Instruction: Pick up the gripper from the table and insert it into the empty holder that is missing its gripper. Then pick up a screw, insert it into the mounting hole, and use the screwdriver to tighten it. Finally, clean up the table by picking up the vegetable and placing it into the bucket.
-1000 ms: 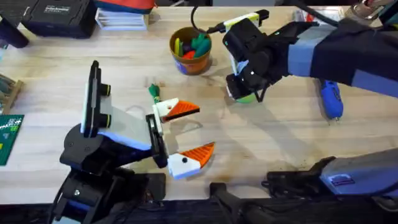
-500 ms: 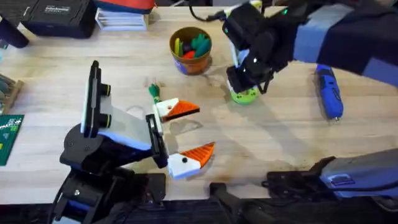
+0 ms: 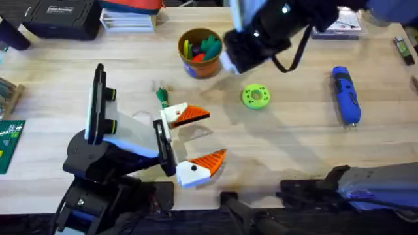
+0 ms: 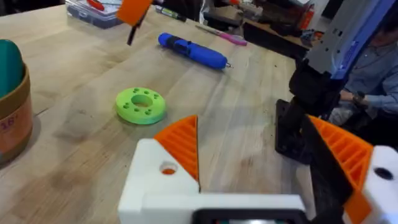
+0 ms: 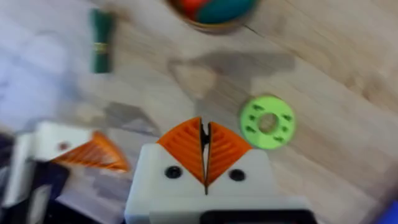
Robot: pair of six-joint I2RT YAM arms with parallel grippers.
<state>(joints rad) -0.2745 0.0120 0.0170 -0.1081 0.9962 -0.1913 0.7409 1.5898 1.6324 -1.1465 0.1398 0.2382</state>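
Observation:
My left gripper (image 3: 217, 134) stands open near the table's front. Its two white holders (image 3: 175, 114) each carry an orange gripper finger (image 3: 194, 115), also seen close up as fingers (image 4: 180, 146) in the left wrist view. My right gripper (image 5: 204, 134) is shut, orange pads together, with a small dark screw between their tips. It hangs high over the table beside the bucket (image 3: 200, 52). The green vegetable (image 3: 161, 96) lies just behind the left gripper. The blue screwdriver (image 3: 346, 94) lies at the right. Dark screws can also be made out in some finger holders.
A round green disc with holes (image 3: 255, 96) lies mid-table, below the raised right arm (image 3: 281, 26). Black cases and boxes (image 3: 59, 16) line the back edge. A green circuit board (image 3: 10, 140) sits at the far left.
The right arm has lifted off the green disc and swung up and back toward the bucket, uncovering the disc. The left arm has not moved.

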